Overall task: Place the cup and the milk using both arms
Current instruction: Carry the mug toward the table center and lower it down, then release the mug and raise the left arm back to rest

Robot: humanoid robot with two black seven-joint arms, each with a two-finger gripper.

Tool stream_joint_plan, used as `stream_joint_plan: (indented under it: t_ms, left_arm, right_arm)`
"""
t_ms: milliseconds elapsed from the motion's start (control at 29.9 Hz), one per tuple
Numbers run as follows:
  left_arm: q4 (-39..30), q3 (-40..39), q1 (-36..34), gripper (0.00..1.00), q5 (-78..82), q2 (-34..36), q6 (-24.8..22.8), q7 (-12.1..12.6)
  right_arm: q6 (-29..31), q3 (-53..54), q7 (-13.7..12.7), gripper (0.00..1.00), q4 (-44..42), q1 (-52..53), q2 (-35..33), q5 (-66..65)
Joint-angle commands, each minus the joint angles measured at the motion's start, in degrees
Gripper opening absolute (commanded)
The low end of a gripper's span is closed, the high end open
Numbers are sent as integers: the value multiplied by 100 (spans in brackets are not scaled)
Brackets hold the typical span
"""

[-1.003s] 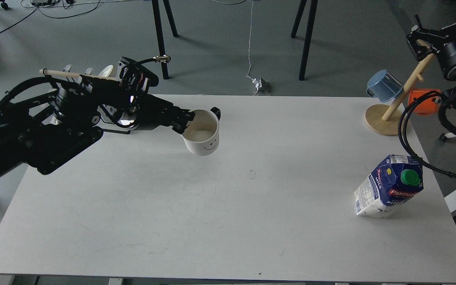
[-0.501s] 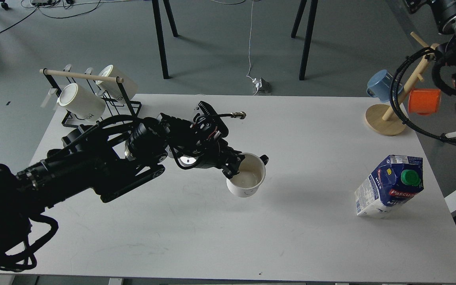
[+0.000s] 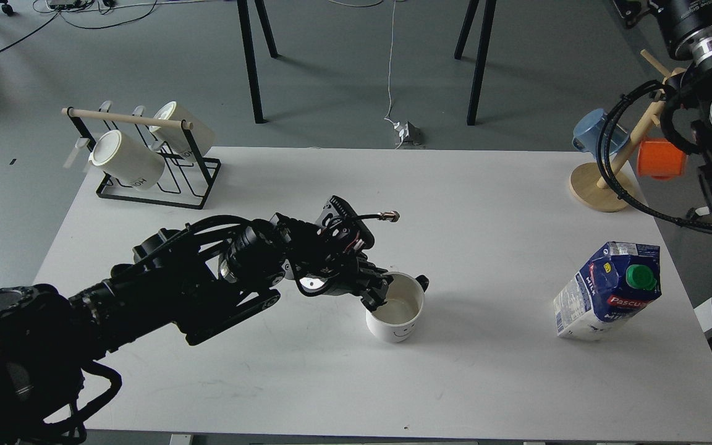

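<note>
The cup (image 3: 399, 318), a white mug with a black smiley face and black handle, stands upright near the middle of the white table (image 3: 486, 204). My left gripper (image 3: 376, 298) is shut on the cup's left rim, one finger inside it. The milk (image 3: 609, 292), a blue and white carton with a green cap and red label, stands at the right side of the table. My right arm (image 3: 711, 93) shows at the upper right edge, high above the table; its gripper is out of view.
A black wire rack (image 3: 146, 157) with two cream mugs stands at the back left corner. A wooden mug tree (image 3: 612, 179) holding a blue cup (image 3: 594, 130) and an orange cup (image 3: 659, 159) stands at the back right.
My left arm has carried the cup from the back left toward the table's middle and lowered it to the surface. My right arm has risen toward the upper right.
</note>
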Motion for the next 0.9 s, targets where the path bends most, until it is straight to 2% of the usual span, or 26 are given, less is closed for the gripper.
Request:
stream_joint_plan:
  t_ms: [0,167,301,401,535,668,869]
  left_arm:
    - [-59,-89,-4,50,-1,70,0,7]
    - [-103,-492,-30,54,-3,132,0,-11]
    - [-120,-879,-30,70,-353,246,0,-20]
    - [-252,-1344,-22,77,-1054,456,0,-37]
    - [-270,-2258,-39,79,-2732,737,0,-37]
    - [-226,-2891,-48,81,-4796,1343,0,-63]
    - [125,-3174,22,94,-8575,2056,0,-107]
  right_arm:
    - [0,0,0,100,28,-45,0,0]
    - [0,0,-9,100,45,-116,-61,9]
    - [0,0,-18,100,72,-142,-70,9]
    - [0,27,-35,100,308,-221,-114,18]
    - [0,36,-35,100,1098,-633,-622,44]
    - [0,27,-35,100,1670,-1187,-1036,176]
    - [0,106,-35,100,2672,-2399,-1695,536]
